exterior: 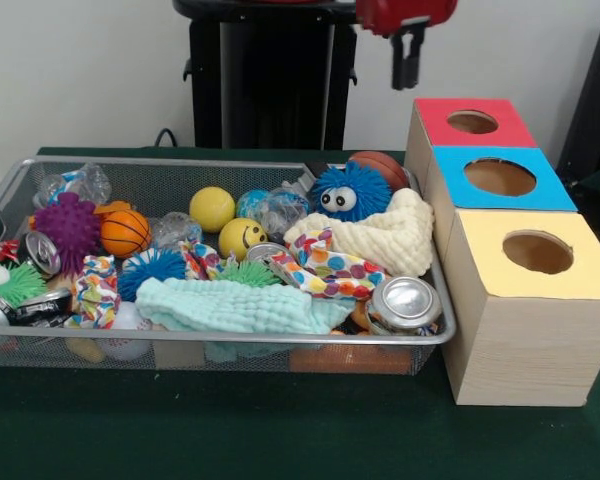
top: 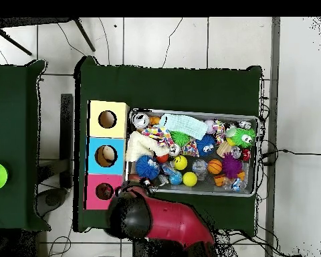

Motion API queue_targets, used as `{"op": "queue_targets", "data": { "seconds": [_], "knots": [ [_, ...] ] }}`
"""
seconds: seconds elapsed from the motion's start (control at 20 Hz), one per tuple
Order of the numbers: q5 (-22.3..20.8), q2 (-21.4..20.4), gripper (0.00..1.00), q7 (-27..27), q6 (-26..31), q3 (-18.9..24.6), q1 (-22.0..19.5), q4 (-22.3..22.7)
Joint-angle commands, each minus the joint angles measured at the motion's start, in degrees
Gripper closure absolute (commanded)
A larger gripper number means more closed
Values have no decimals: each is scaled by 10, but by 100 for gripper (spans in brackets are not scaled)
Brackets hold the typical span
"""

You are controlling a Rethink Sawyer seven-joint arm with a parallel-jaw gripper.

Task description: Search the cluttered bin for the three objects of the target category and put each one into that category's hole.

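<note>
The silver wire-mesh bin (exterior: 230,161) is full of toys, cloths and cans; it also shows in the overhead view (top: 192,112). My gripper (exterior: 408,70) hangs high at the back, just left of the red-ringed hole (exterior: 472,122) and above the bin's far right corner. Nothing shows in it. From overhead, the arm's black head (top: 131,215) covers the gripper, beside the red-ringed hole (top: 104,192). No soft toy animal shows clearly. An orange lump (exterior: 350,357) lies low behind the front mesh under the cloths; I cannot tell what it is.
The blue-ringed hole (exterior: 499,177) and yellow-ringed hole (exterior: 537,252) follow towards the front. In the bin: orange toy basketball (exterior: 125,232), blue fuzzy ball with googly eyes (exterior: 348,192), cream cloth (exterior: 395,235), mint cloth (exterior: 230,305), can (exterior: 406,301), purple spiky ball (exterior: 68,224).
</note>
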Motion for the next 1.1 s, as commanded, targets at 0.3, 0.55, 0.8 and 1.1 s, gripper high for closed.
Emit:
{"op": "queue_targets", "data": {
  "seconds": [0.3,0.55,0.8,1.1],
  "knots": [
    [-158,60,100,-115,77,98,-163,-79],
    [-226,102,100,-142,84,145,-220,-129],
    [-268,113,100,-163,130,188,-263,-168],
    [-312,141,100,-182,154,242,-314,-201]
  ]
}}
